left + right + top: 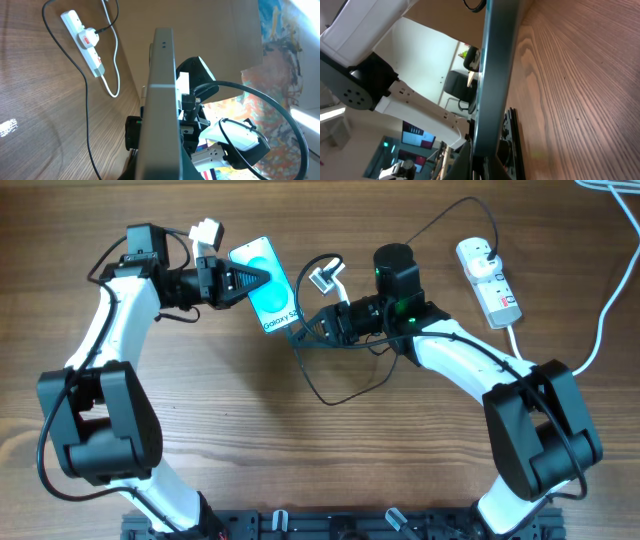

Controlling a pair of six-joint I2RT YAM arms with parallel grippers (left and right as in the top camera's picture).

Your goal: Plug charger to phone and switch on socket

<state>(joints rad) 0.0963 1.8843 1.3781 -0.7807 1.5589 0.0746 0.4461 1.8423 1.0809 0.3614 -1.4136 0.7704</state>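
Observation:
My left gripper [248,280] is shut on the phone [272,302] and holds it tilted above the table, its teal screen facing up. The left wrist view shows the phone edge-on [162,95] between the fingers [161,170]. My right gripper [306,330] is at the phone's lower end and appears shut on the charger's connector tip, which is hidden. There the phone's edge [495,65] rises from the fingers [487,167]. The charger's black cable [318,394] loops over the table to its white adapter [478,262], which is plugged into the socket [492,288].
The socket lies at the back right and also shows in the left wrist view [86,44]. Its thick white cord [600,320] runs off the right edge. Slack black cable [86,115] lies on the wood between the arms.

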